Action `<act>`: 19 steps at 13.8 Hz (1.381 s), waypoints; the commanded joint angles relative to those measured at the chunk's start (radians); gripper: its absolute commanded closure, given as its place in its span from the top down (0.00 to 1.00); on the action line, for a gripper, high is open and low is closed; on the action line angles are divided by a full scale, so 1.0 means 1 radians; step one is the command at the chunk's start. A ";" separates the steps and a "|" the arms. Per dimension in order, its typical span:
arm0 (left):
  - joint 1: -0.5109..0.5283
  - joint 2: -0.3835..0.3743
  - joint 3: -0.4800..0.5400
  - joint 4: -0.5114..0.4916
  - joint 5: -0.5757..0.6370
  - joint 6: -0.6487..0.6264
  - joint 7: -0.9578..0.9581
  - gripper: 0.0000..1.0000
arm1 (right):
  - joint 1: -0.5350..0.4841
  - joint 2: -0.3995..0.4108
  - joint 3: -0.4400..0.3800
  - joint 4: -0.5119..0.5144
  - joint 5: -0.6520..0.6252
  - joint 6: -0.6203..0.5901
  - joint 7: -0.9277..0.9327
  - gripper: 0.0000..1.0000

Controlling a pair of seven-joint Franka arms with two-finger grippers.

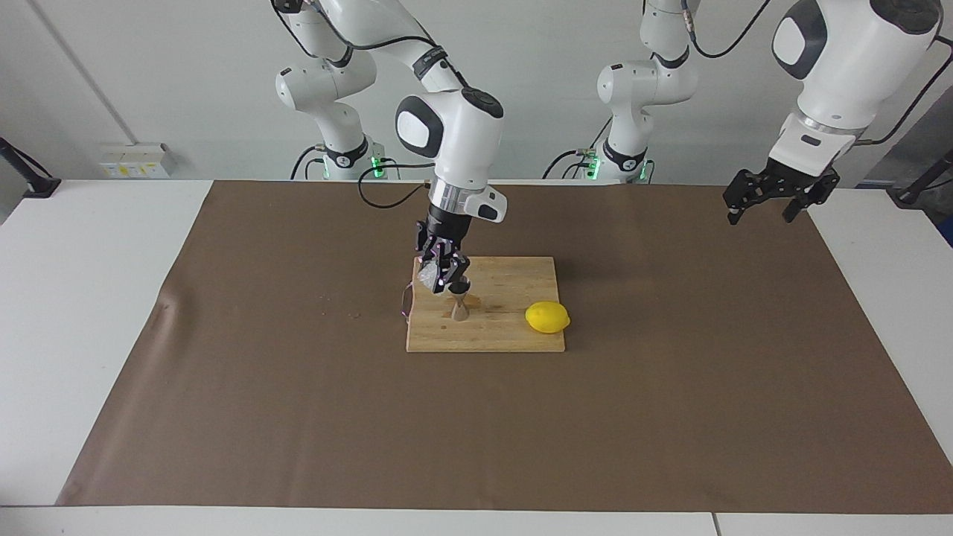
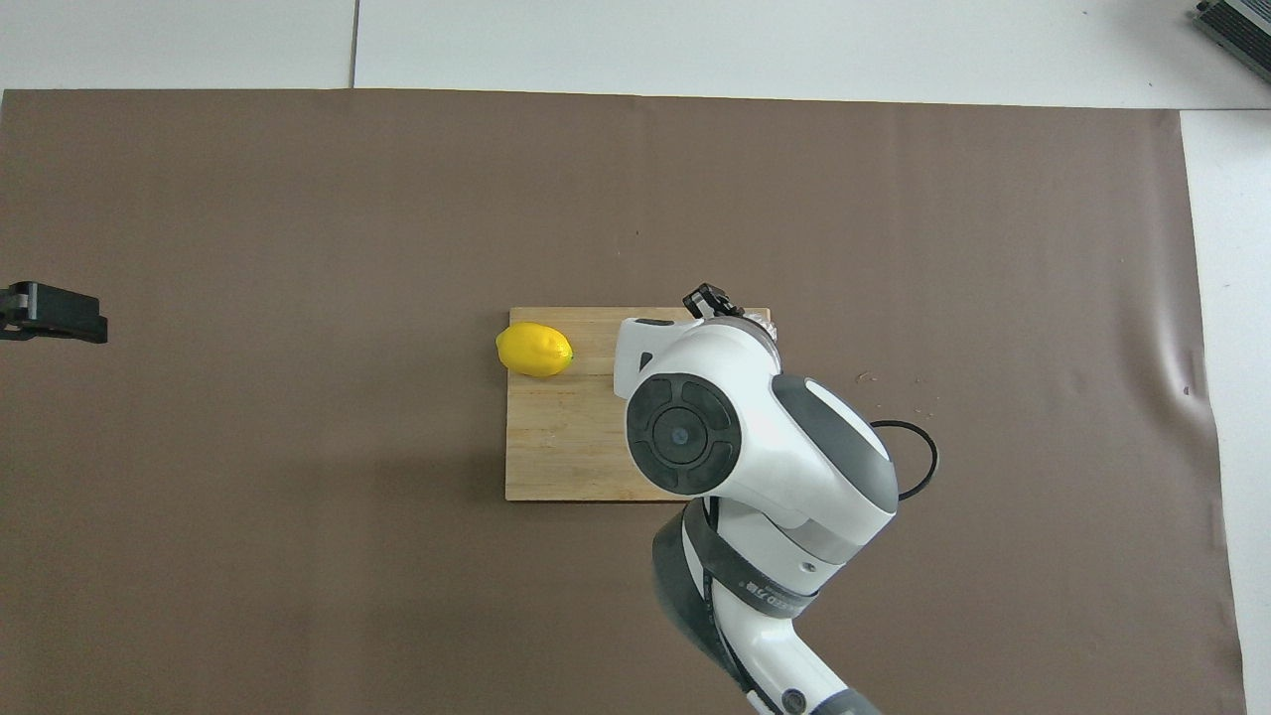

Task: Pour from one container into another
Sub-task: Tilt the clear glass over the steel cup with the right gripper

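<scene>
My right gripper [image 1: 444, 280] is shut on the small frosted whitish cup [image 1: 429, 276], held tilted just above the steel hourglass jigger [image 1: 460, 307]. The jigger stands upright on the wooden cutting board [image 1: 514, 336], at the board's end toward the right arm. In the overhead view the right arm's wrist hides the jigger, and only a sliver of the cup [image 2: 760, 319] shows. My left gripper [image 1: 761, 214] hangs open and empty in the air over the mat's edge at the left arm's end of the table, and its tip shows in the overhead view [image 2: 52, 313].
A yellow lemon [image 1: 547, 317] lies on the board's corner toward the left arm's end, farther from the robots than the jigger. A brown mat [image 1: 670, 417] covers the table. A black cable loop [image 2: 909, 457] hangs from the right arm.
</scene>
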 commanded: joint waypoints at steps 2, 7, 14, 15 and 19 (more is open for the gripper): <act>-0.030 -0.022 0.015 -0.021 0.001 0.007 0.001 1.00 | -0.014 -0.023 0.007 -0.006 0.059 0.012 0.023 0.00; -0.030 -0.028 0.018 -0.051 0.001 0.066 0.001 1.00 | -0.042 -0.026 0.007 -0.003 0.131 0.012 0.020 0.00; -0.028 -0.026 0.027 -0.073 0.001 0.105 0.001 1.00 | -0.071 -0.020 0.007 -0.001 0.220 0.063 0.017 0.00; -0.025 -0.026 0.027 -0.073 0.001 0.096 0.004 1.00 | -0.076 -0.020 0.007 -0.001 0.227 0.078 0.017 0.00; -0.013 -0.029 0.027 -0.068 0.001 0.096 0.005 1.00 | -0.103 -0.023 0.007 -0.001 0.312 0.081 -0.014 0.00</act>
